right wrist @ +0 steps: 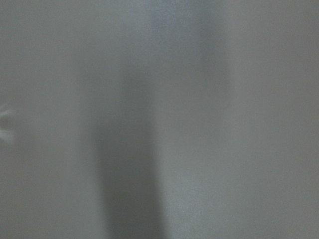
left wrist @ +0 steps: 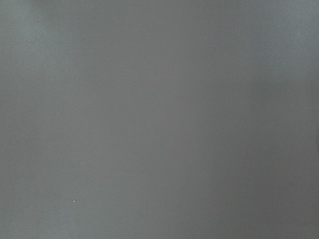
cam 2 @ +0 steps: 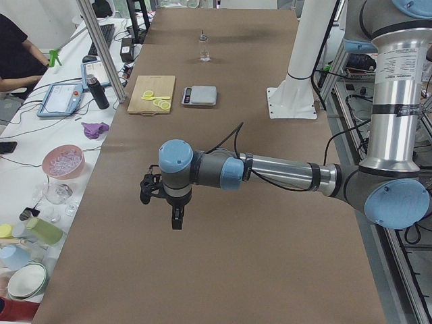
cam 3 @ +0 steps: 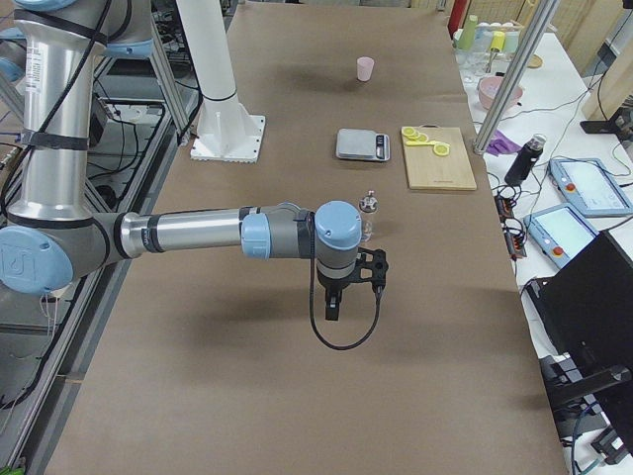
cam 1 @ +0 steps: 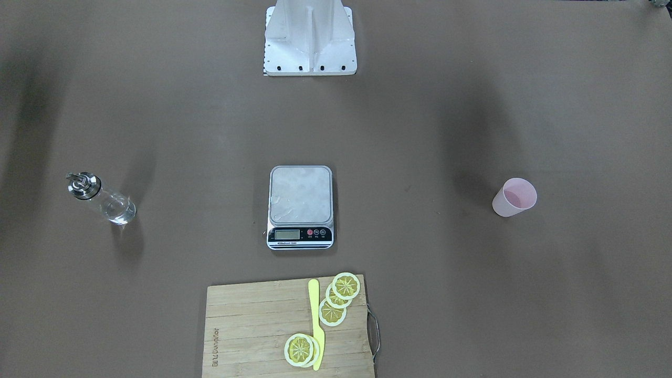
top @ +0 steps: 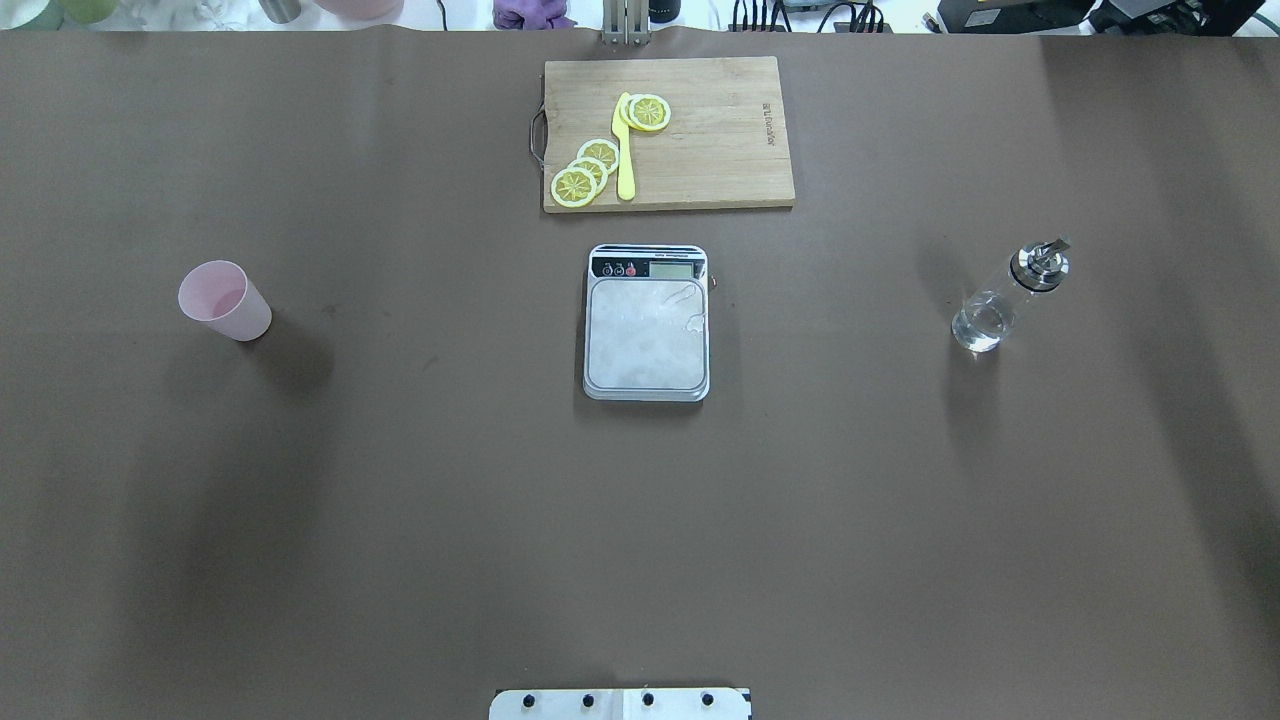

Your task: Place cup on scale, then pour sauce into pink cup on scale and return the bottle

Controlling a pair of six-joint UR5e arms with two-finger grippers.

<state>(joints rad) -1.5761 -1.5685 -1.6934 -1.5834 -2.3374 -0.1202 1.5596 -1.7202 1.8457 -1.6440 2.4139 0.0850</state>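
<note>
The pale pink cup point(cam 1: 514, 197) stands upright on the brown table, also in the overhead view point(top: 225, 300), apart from the scale. The steel-topped scale point(cam 1: 301, 199) sits at the table's middle point(top: 647, 335) with nothing on it. The clear glass bottle point(cam 1: 102, 199) with its metal pourer stands on the other side point(top: 1005, 298), with clear sauce point(top: 980, 325) in it. My left gripper point(cam 2: 177, 219) and right gripper point(cam 3: 333, 309) hang above the table in the side views only. I cannot tell whether they are open or shut. Both wrist views show only blurred grey.
A wooden cutting board point(top: 720, 150) with lemon slices point(top: 585, 172) and a yellow knife point(top: 625, 150) lies beyond the scale. The white robot base point(cam 1: 310, 39) stands at the near edge. Bowls and cups point(cam 2: 62, 160) sit on a side bench.
</note>
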